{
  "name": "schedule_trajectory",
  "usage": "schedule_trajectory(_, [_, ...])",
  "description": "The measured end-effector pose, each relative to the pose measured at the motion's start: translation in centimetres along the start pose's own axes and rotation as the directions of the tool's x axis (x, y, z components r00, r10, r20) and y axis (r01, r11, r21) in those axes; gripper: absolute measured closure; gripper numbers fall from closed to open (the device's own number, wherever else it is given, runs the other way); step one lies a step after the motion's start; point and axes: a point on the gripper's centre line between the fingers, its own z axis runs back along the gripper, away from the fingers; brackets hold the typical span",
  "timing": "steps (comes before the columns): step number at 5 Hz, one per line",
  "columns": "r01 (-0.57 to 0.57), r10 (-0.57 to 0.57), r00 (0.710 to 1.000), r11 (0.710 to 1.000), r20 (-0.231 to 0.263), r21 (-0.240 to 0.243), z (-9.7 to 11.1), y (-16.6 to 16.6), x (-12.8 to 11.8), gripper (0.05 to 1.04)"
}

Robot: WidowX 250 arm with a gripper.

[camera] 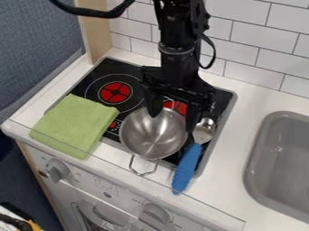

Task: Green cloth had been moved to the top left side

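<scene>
While tool point(173, 119) hangs o/ pot point(134, 139), fingers spread | green cloth point(75, 125) nr pot | panel txt point(106, 184) (tiny) illeg.

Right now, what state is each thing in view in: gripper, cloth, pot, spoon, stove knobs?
Gripper: open, fingers apart, over the pot.
Green cloth: folded, lying flat across the stovetop's left front corner and the counter.
Pot: upright, no lid, on the stovetop.
Spoon: lying down, bowl toward the back, blue handle toward the front.
Stove knobs: setting cannot be told.
</scene>
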Motion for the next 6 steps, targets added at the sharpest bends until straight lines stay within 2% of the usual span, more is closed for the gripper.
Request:
schedule_trajectory(1, [0.001,-0.001,1.000,1.000,-0.026,0.001,-0.6,0.0,-0.3,0.082])
schedule_trajectory(2, [-0.054,0.054,0.998,0.999,-0.045,0.002,-0.4,2.7,-0.7,0.081])
schedule_trajectory(3, [-0.087,0.087,0.996,0.996,0.015,0.014,1.8,6.3,-1.5,0.082])
schedule_trajectory(4, [-0.111,0.111,0.994,0.993,0.023,0.027,2.2,9.7,-3.2,0.082])
schedule_trajectory(5, [-0.114,0.114,0.993,0.993,-0.001,0.044,0.8,13.3,-4.3,0.082])
schedule_trajectory(6, [-0.116,0.117,0.993,0.992,-0.014,0.057,-1.0,14.9,-4.8,0.082])
